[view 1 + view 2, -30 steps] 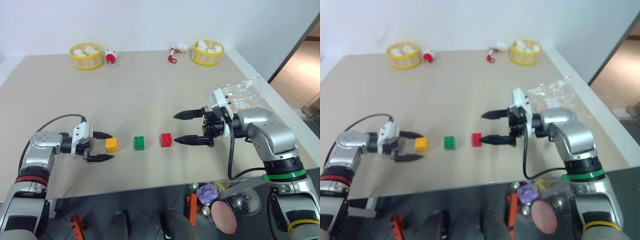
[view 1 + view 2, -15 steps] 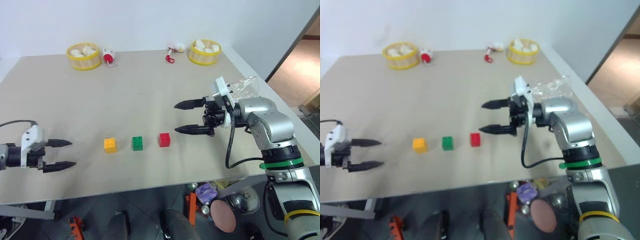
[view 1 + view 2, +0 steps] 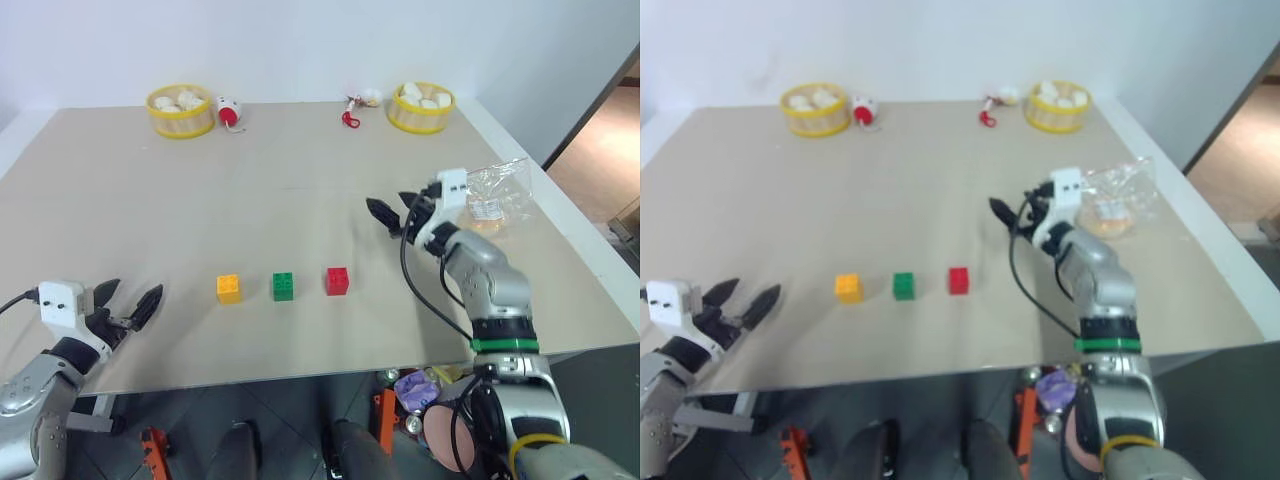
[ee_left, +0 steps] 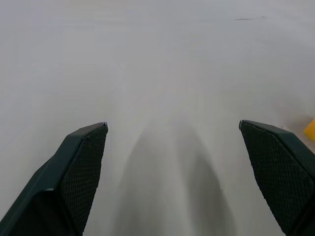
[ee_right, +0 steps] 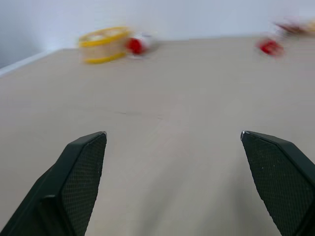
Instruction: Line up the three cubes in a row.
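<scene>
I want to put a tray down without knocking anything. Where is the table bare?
The wide middle, between the yellow baskets at the back edge and the cube row (yellow cube, green cube, red cube), is bare. The right side is crowded by the right hand and the clear bag.

bare table [image 3: 200, 200] around cubes [image 3: 283, 286], baskets [image 3: 180, 110] far back

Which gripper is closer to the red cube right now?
Right. The right gripper hovers open just beyond the red cube, toward the bagged bun; the left gripper sits open past the yellow cube, near the table's edge.
</scene>
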Action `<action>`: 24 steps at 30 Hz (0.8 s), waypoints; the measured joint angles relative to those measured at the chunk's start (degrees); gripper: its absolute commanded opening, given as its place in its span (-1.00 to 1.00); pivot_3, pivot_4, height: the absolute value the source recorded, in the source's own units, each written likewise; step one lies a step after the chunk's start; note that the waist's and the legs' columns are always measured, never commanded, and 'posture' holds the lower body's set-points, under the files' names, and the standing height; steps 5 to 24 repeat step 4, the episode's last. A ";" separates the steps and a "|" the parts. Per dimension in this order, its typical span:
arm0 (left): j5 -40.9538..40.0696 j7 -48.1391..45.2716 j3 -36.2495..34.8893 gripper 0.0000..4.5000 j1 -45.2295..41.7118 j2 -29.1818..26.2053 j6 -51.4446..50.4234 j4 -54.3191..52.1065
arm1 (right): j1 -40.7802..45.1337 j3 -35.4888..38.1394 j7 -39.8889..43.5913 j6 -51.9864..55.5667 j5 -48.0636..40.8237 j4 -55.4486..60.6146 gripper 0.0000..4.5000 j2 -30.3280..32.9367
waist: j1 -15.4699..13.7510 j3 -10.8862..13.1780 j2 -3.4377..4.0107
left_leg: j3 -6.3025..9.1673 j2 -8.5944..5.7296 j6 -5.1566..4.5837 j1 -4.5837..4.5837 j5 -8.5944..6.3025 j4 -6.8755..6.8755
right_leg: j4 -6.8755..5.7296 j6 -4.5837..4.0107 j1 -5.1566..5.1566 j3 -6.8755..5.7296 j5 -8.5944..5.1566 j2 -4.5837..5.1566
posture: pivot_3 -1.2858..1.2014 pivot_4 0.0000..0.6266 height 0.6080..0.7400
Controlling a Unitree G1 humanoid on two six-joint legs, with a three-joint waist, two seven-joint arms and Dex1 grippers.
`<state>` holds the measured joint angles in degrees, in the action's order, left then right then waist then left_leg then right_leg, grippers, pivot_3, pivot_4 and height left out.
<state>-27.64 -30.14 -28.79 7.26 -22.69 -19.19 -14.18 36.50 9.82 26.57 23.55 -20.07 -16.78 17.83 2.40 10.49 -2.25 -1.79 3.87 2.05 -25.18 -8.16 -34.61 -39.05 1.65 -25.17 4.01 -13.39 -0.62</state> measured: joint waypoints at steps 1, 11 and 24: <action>-0.16 1.42 -0.01 0.97 0.02 0.82 0.00 -0.98 | -2.35 0.13 -1.81 -0.16 0.33 1.44 1.00 -0.68 | 0.08 0.00 0.00 | -0.01 0.00 0.00 0.00 0.00 -0.02 | 0.00 0.02 -0.01 0.03 0.04 -0.01 | 0.03 -0.52 1.00; -0.55 4.81 0.05 0.97 -0.43 2.22 -0.01 -2.45 | -6.33 0.18 -5.24 -0.62 1.15 5.07 1.00 -1.74 | 0.36 0.01 0.02 | -0.05 -0.05 -0.03 0.08 0.02 -0.07 | 0.00 -0.06 -0.02 0.14 0.13 -0.01 | 0.03 -0.52 1.00; -0.55 4.81 0.05 0.97 -0.43 2.22 -0.01 -2.45 | -6.33 0.18 -5.24 -0.62 1.15 5.07 1.00 -1.74 | 0.36 0.01 0.02 | -0.05 -0.05 -0.03 0.08 0.02 -0.07 | 0.00 -0.06 -0.02 0.14 0.13 -0.01 | 0.03 -0.52 1.00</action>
